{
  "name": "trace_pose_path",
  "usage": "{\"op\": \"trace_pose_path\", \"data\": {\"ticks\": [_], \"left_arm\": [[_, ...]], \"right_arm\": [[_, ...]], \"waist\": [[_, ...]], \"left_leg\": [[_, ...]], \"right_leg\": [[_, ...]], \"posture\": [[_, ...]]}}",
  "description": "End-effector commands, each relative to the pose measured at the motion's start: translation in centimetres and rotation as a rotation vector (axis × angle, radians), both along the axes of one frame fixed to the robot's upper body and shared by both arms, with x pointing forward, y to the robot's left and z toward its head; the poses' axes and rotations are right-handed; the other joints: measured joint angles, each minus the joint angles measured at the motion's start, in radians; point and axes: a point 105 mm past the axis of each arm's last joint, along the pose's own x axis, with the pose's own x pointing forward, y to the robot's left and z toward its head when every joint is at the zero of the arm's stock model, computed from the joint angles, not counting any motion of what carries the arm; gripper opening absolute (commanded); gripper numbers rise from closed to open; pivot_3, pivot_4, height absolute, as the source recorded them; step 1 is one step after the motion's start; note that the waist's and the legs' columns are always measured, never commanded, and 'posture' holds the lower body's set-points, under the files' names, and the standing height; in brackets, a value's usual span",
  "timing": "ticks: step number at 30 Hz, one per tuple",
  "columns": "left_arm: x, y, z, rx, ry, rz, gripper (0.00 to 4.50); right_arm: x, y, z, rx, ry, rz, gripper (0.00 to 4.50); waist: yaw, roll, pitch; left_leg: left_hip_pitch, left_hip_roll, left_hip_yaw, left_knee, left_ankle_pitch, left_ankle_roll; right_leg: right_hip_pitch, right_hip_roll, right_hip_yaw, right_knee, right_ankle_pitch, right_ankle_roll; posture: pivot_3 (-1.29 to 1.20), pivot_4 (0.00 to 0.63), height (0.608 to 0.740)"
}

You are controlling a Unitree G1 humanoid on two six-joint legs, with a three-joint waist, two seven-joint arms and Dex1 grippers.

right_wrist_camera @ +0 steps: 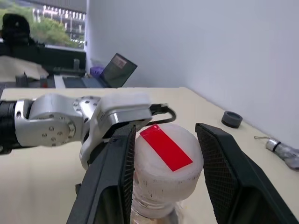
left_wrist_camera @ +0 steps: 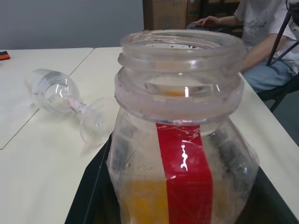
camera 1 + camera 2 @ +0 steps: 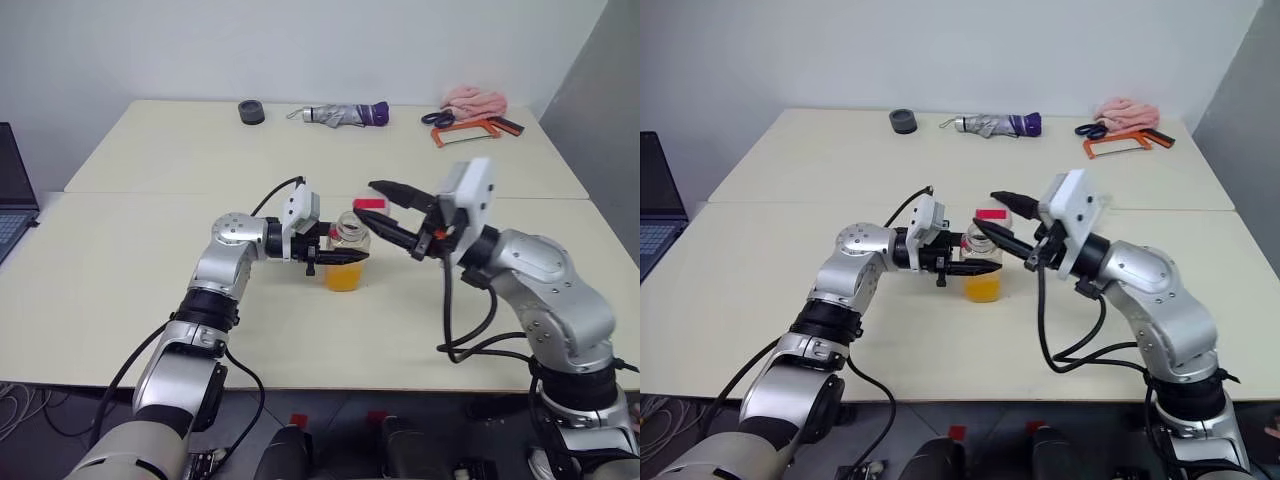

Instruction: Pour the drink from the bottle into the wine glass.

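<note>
A small clear bottle (image 3: 347, 262) is held upright above the middle of the pale tabletop (image 3: 150, 260), its mouth uncapped and orange drink (image 3: 343, 277) filling its lower part. The left gripper (image 3: 338, 258) reaches in level from the side, its jaws pinching the bottle's body across the red label strip. The right gripper (image 1: 166, 163) sits just above and beside the bottle's mouth, its jaws partly spread around the white cap (image 1: 166, 161) with its red sticker; the cap is off the bottle. In the left wrist view the wine glass (image 2: 65, 95) lies on its side on the tabletop beyond the bottle. A folded umbrella (image 3: 345, 114) rests along the far edge.
</note>
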Motion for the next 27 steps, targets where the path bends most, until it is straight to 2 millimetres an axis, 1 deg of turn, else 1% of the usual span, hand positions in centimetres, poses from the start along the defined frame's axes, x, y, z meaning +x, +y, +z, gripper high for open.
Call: {"op": "trace_pose_path", "data": {"ticks": [1, 4, 6, 7, 8, 10, 11, 13, 14, 16, 19, 20, 23, 25, 26, 27], "left_arm": [[0.5, 1.1, 1.9, -0.062, -0.057, 0.063, 1.74], [0.9, 1.7, 2.3, -0.086, -0.065, 0.113, 1.74], [1.2, 2.0, 2.5, -0.092, -0.069, 0.138, 1.74], [1.3, 2.2, 2.5, -0.093, -0.069, 0.152, 1.74], [1.4, 2.4, 2.5, -0.094, -0.07, 0.163, 1.74], [1.6, 2.8, 2.6, -0.098, -0.074, 0.185, 1.74], [1.7, 2.9, 2.7, -0.101, -0.078, 0.196, 1.74], [1.9, 3.1, 2.9, -0.11, -0.088, 0.22, 1.74], [2.1, 3.3, 3.1, -0.119, -0.094, 0.24, 1.74], [2.6, 3.8, 3.5, -0.138, -0.105, 0.289, 1.74], [3.4, 4.6, 3.8, -0.156, -0.116, 0.368, 1.74], [3.7, 5.0, 3.8, -0.161, -0.121, 0.4, 1.74], [4.7, 6.4, 4.0, -0.175, -0.148, 0.523, 1.74], [6.2, 8.4, 4.5, -0.193, -0.189, 0.682, 1.74], [6.7, 9.2, 4.8, -0.2, -0.204, 0.74, 1.74], [7.3, 10.5, 5.1, -0.211, -0.223, 0.83, 1.74]], "right_arm": [[0.5, -4.5, -2.8, 0.008, 0.132, -0.178, 1.72], [2.4, -9.7, -8.0, -0.068, 0.218, -0.492, 1.72], [2.8, -12.3, -11.0, -0.117, 0.264, -0.637, 1.72], [2.7, -13.1, -12.3, -0.129, 0.288, -0.679, 1.72], [2.5, -13.4, -13.2, -0.119, 0.317, -0.691, 1.72], [2.1, -13.5, -14.3, -0.101, 0.354, -0.689, 1.72], [2.0, -13.4, -14.5, -0.08, 0.371, -0.678, 1.72], [1.6, -13.1, -14.4, -0.04, 0.395, -0.644, 2.41], [1.3, -12.7, -14.2, -0.013, 0.417, -0.602, 2.61], [0.7, -12.2, -13.7, -0.006, 0.429, -0.542, 3.31], [0.5, -12.5, -12.8, -0.031, 0.402, -0.524, 4.34], [0.5, -12.6, -12.5, -0.055, 0.383, -0.521, 4.5], [0.5, -12.1, -10.8, -0.101, 0.328, -0.469, 4.5], [0.3, -9.6, -9.5, -0.147, 0.293, -0.34, 4.5], [0.2, -8.6, -9.1, -0.164, 0.285, -0.292, 4.5], [0.1, -6.9, -8.5, -0.175, 0.266, -0.218, 4.5]], "waist": [[0.011, 0.0, 0.0], [0.014, 0.0, 0.0], [0.014, 0.0, 0.0], [0.014, 0.0, 0.0], [0.013, 0.0, 0.0], [0.008, 0.0, 0.0], [0.006, 0.0, 0.0], [0.003, 0.0, 0.0], [0.003, 0.0, 0.0], [0.005, 0.0, 0.0], [0.006, 0.0, 0.0], [0.007, 0.0, 0.0], [0.01, 0.0, 0.0], [0.009, 0.0, 0.0], [0.007, 0.0, 0.0], [0.005, 0.0, 0.0]], "left_leg": [[0.0, 0.0, 0.0, 0.0, 0.0, 0.0], [0.0, -0.002, 0.002, 0.0, 0.0, 0.0], [0.0, -0.002, 0.003, 0.0, 0.0, 0.0], [0.001, -0.002, 0.004, 0.0, 0.0, 0.0], [0.001, -0.002, 0.004, 0.0, 0.0, 0.0], [0.001, -0.002, 0.005, 0.0, 0.0, 0.0], [0.001, -0.002, 0.004, 0.0, 0.0, 0.0], [0.002, -0.001, 0.004, 0.0, 0.0, 0.0], [0.002, -0.001, 0.004, 0.0, 0.0, 0.0], [0.002, -0.001, 0.003, 0.0, 0.0, 0.0], [0.001, -0.001, 0.003, 0.0, 0.0, 0.0], [0.001, -0.001, 0.003, 0.0, 0.0, 0.0], [0.001, -0.001, 0.003, 0.0, 0.0, 0.0], [0.002, -0.001, 0.003, 0.0, 0.0, 0.0], [0.002, -0.002, 0.004, 0.0, 0.0, 0.0], [0.002, -0.001, 0.004, 0.0, 0.0, 0.0]], "right_leg": [[0.0, 0.0, 0.0, 0.0, 0.0, 0.0], [0.001, 0.0, 0.001, 0.0, 0.0, 0.0], [0.001, 0.0, 0.002, 0.0, 0.0, 0.0], [0.0, 0.0, 0.002, 0.0, 0.0, 0.0], [0.0, 0.0, 0.003, 0.0, 0.0, 0.0], [0.0, 0.002, 0.003, 0.0, 0.0, 0.0], [0.0, 0.002, 0.003, 0.0, 0.0, 0.0], [0.0, 0.003, 0.003, 0.0, 0.0, 0.0], [0.0, 0.003, 0.003, 0.0, 0.0, 0.0], [0.0, 0.003, 0.003, 0.001, 0.0, 0.0], [0.0, 0.002, 0.003, 0.0, 0.0, 0.0], [0.0, 0.002, 0.003, 0.0, 0.0, 0.0], [0.0, 0.002, 0.003, 0.0, 0.0, 0.0], [0.0, 0.002, 0.003, 0.0, 0.0, 0.0], [0.0, 0.002, 0.003, 0.0, 0.0, 0.0], [0.0, 0.003, 0.003, 0.0, 0.0, 0.0]], "posture": [[0.0, 0.15, 0.74], [0.0, 0.15, 0.74], [0.0, 0.15, 0.74], [0.0, 0.15, 0.74], [0.0, 0.15, 0.74], [0.0, 0.15, 0.74], [0.0, 0.15, 0.74], [0.0, 0.15, 0.74], [0.0, 0.15, 0.74], [0.0, 0.15, 0.74], [0.0, 0.15, 0.74], [0.0, 0.15, 0.74], [0.0, 0.15, 0.74], [0.0, 0.15, 0.74], [0.0, 0.15, 0.74], [0.0, 0.15, 0.74]]}}
